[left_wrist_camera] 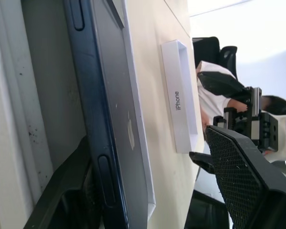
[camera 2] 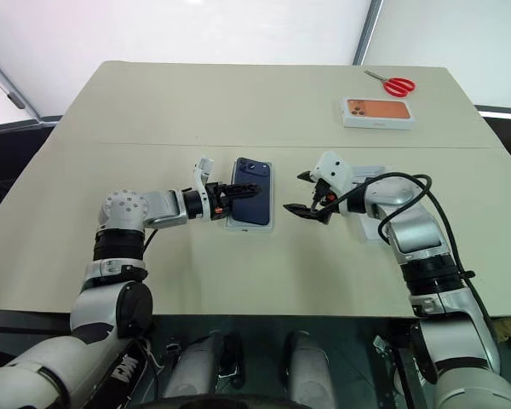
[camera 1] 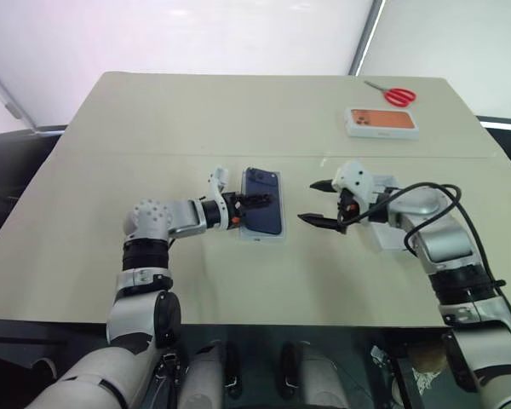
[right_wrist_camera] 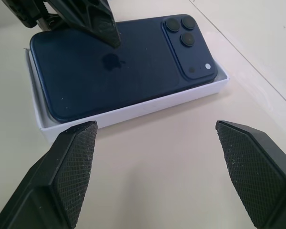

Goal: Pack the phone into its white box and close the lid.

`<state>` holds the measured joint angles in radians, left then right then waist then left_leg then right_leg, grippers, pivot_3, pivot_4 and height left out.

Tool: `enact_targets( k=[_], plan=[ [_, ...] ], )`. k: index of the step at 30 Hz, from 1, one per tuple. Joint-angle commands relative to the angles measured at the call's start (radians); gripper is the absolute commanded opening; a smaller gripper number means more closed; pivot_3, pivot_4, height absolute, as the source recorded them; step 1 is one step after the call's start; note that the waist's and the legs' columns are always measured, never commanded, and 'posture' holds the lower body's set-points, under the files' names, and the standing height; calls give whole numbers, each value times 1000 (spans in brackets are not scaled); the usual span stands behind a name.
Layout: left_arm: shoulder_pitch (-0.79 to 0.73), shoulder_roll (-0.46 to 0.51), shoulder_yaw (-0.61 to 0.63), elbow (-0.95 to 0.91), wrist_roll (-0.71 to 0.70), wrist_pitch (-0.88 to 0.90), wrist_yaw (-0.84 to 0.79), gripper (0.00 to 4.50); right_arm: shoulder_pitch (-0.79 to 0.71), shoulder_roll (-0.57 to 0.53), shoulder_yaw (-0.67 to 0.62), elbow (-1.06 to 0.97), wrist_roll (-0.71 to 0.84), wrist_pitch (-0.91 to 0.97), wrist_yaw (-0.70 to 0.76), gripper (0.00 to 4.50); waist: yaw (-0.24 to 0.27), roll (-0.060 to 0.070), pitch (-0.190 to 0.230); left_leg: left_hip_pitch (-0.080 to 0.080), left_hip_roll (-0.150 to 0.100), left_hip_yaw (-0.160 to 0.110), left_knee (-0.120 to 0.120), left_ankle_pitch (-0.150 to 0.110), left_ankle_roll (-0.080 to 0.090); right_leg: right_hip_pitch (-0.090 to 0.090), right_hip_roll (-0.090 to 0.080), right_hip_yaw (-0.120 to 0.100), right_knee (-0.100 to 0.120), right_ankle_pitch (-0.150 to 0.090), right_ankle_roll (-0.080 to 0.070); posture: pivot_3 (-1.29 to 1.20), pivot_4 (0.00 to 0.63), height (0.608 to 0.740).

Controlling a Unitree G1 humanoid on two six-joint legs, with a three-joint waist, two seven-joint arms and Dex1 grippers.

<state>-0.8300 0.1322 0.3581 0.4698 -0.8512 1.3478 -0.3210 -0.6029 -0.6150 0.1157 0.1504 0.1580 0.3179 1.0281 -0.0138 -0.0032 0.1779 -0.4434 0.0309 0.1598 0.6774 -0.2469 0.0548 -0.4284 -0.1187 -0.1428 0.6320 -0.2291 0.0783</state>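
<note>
Phone (right_wrist_camera: 119,67) in the white box (right_wrist_camera: 133,112) at table (camera 1: 238,119) centre, left gripper (camera 1: 254,201) over it. Right gripper (camera 1: 317,201) just right of the box; lid (left_wrist_camera: 181,102) beyond, under that arm. Printed box (camera 1: 381,123) and scissors (camera 1: 394,95) at far right.

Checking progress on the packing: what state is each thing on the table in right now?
Dark navy-blue phone: lying camera-side up in the tray.
Shallow white box tray: uncovered, holding the phone.
White lid: off, on the table beside the tray.
Left gripper: over the phone, fingers parted.
Right gripper: open, empty.
Red-handled scissors: closed.
</note>
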Motion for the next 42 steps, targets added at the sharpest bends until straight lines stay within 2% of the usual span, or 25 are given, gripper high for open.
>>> enact_targets(
  k=[1, 16, 26, 27, 28, 32, 33, 34, 35, 37, 42],
  plan=[
    [4, 15, -1, -45, 7, 9, 5, 3202, -35, 6, 3, 7, -6, -29, 0, 4183, 0, 0, 0, 0, 0, 0, 0, 0, 0, 0, 0, 0, 0, 0, 0, 0, 150, 738],
    [-8, 55, 43, -128, -12, 84, 27, 3202, -78, 47, 27, 77, -32, -68, -11, 4183, 0, 0, 0, 0, 0, 0, 0, 0, 0, 0, 0, 0, 0, 0, 0, 0, 150, 738],
    [26, 148, 48, -219, 26, 46, 26, 3202, -87, 59, 25, 97, -36, -77, -24, 4183, 0, 0, 0, 0, 0, 0, 0, 0, 0, 0, 0, 0, 0, 0, 0, 0, 150, 738],
    [31, 157, 51, -218, 29, 39, 24, 2691, -84, 57, 22, 92, -31, -67, -21, 3631, 0, 0, 0, 0, 0, 0, 0, 0, 0, 0, 0, 0, 0, 0, 0, 0, 150, 738],
    [36, 163, 53, -219, 32, 25, 23, 2452, -83, 54, 22, 91, -33, -64, -23, 3362, 0, 0, 0, 0, -1, 0, 0, 0, 0, 0, 0, 0, 0, 0, 0, 0, 150, 738],
    [50, 168, 50, -216, 48, -13, 22, 335, -93, 56, 23, 113, -39, -78, -29, 1188, 2, 0, 0, 0, -1, 0, 0, 0, 0, 0, 0, 0, 1, 0, 0, 0, 150, 738],
    [57, 169, 37, -222, 59, -31, 17, 0, -96, 56, 24, 118, -44, -84, -33, 644, 2, 0, 0, 0, -1, 0, 0, 0, 0, 0, 0, 0, 1, 0, 0, 0, 150, 738],
    [67, 171, 5, -224, 84, -46, 18, 0, -104, 57, 31, 134, -59, -89, -46, 186, 1, 0, 0, 0, -1, 0, 0, 0, 0, 0, 0, 0, 1, 0, 0, 0, 150, 738],
    [73, 173, -18, -225, 103, -57, 18, 0, -109, 58, 36, 147, -71, -94, -56, 43, 1, 0, 0, 0, -1, 0, 0, 0, 0, 0, 0, 0, 0, 0, 0, 0, 150, 738],
    [70, 152, -31, -213, 115, -73, 27, 0, -116, 56, 67, 205, -139, -147, -100, 43, 0, 0, 0, 0, -1, 0, 0, 0, 0, 0, 0, 0, 1, 0, 0, 0, 150, 738],
    [65, 138, -94, -191, 180, -115, 31, 0, -89, 92, 101, 200, -172, -169, -119, 43, -2, 0, 0, 0, -1, 1, 0, 0, 0, 0, 0, 0, 1, 0, 0, 0, 150, 738]
  ],
)
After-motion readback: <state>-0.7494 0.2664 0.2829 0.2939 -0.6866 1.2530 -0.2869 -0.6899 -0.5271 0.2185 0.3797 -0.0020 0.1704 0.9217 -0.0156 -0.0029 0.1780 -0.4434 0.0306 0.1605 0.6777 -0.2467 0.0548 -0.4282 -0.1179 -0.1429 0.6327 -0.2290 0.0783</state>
